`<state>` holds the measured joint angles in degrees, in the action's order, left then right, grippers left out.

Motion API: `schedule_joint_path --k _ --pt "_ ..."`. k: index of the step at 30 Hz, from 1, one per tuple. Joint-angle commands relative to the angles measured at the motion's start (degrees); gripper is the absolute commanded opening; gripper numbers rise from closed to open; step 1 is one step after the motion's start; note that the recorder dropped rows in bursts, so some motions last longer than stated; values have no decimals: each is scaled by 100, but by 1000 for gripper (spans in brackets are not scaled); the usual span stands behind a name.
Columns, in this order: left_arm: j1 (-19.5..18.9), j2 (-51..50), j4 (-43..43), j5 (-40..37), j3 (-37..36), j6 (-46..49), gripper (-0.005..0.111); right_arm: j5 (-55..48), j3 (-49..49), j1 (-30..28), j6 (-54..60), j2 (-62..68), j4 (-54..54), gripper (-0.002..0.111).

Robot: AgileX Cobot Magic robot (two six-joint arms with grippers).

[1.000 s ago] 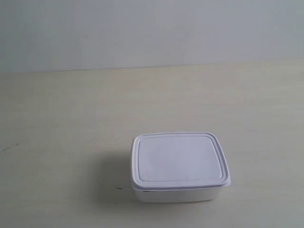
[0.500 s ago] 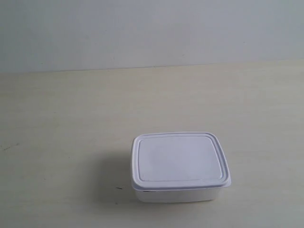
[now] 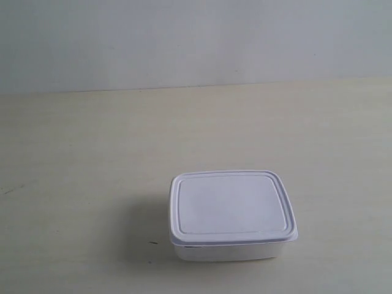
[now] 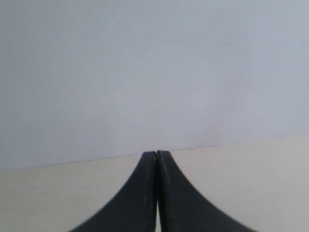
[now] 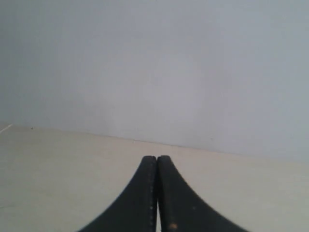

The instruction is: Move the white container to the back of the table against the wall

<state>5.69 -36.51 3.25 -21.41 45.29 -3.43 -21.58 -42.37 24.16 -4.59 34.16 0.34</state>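
Nearby, tiny dk mark (image 3: pixel 153 243) by white container (image 3: pixel 231 205).

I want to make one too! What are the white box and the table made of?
The white container looks like smooth plastic with a soft sheen: moulded rounded corners, thin rimmed lid. The table looks like pale matt wood or wood-print laminate, going by faint grain lines; I cannot tell which.

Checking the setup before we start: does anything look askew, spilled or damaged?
Nothing stands out. The white container sits flat on the table, lid on and level, nothing spilled, well short of the wall. The left tool and right tool are shut and empty.
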Motion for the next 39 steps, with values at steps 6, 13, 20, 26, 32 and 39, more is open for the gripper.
schedule_joint_path --k 6,13,20,26,32,39 --pt "56 -68 54 58 353 7 0 158 -272 18 9 95 -34 0" --pt "56 -68 54 58 353 7 0 158 -272 18 9 95 -34 0" --pt "56 -68 54 97 353 7 0 311 -272 18 9 95 -34 0" --pt "56 -68 564 -345 353 -970 0 -429 -262 18 -13 95 635 0" --pt "56 -166 1812 -2158 69 -1328 0 -1897 -79 18 46 270 1176 0" --pt "56 -530 4666 -2678 -1267 258 0 -2733 498 18 557 621 1846 0"
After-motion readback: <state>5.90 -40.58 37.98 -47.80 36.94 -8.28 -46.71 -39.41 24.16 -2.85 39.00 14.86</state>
